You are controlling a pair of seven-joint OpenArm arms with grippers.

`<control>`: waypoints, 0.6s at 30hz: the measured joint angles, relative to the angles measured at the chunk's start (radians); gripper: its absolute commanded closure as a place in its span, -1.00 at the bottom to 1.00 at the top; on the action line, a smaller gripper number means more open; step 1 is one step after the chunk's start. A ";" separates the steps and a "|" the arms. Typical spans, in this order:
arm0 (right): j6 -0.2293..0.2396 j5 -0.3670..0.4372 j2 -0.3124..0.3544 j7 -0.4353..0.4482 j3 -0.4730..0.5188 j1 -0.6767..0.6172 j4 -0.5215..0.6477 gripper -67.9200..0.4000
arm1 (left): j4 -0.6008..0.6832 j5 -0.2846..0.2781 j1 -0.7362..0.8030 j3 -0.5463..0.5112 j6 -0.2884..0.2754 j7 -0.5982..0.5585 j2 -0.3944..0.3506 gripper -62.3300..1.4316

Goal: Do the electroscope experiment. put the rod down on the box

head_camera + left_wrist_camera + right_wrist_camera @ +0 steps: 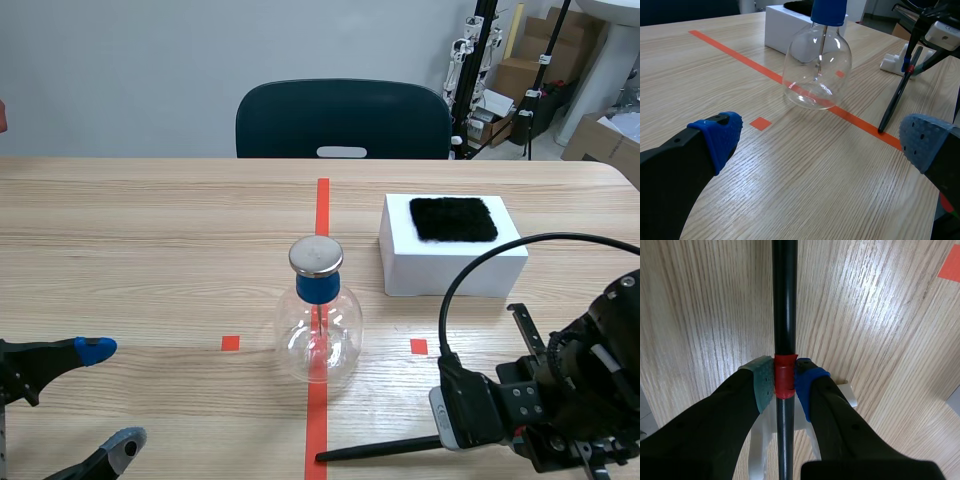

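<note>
Rod (784,300), red-banded, pinched by right gripper (785,382); left gripper (823,139) spread.

**Glass, metal, wood and fuzz**

The round clear glass flask (318,340) is gleaming glossily under its brushed metal disc (316,256). The thin black rod (784,300) is looking smooth. The light wood-grain desk (150,250) is showing a soft sheen. The matt white box (450,275) is carrying fuzzy black cloth (453,218).

Left wrist view: flask (817,65) cap cut off by the edge. Right wrist view: rod (784,300) runs out at both ends. White stand (849,394) mostly hidden behind right gripper (785,382).
</note>
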 measured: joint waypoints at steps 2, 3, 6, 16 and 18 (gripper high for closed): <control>0.000 0.000 0.000 0.000 0.000 0.000 0.000 0.88 | 0.000 0.000 0.000 0.000 0.000 0.000 0.000 -1.00; 0.000 0.000 0.000 0.000 0.000 0.000 0.000 0.88 | 0.000 0.000 0.000 0.000 0.000 0.000 0.000 -1.00; 0.000 0.000 -0.004 0.000 0.000 0.000 0.000 0.88 | 0.000 0.000 0.000 0.000 0.000 0.000 0.000 -1.00; 0.000 0.000 -0.009 0.002 0.000 0.000 0.000 0.60 | 0.000 0.000 0.000 0.000 0.000 0.000 0.000 -1.00; 0.000 0.000 -0.009 -0.002 0.000 0.000 0.000 0.34 | 0.000 0.000 0.000 0.000 0.000 0.000 0.000 -1.00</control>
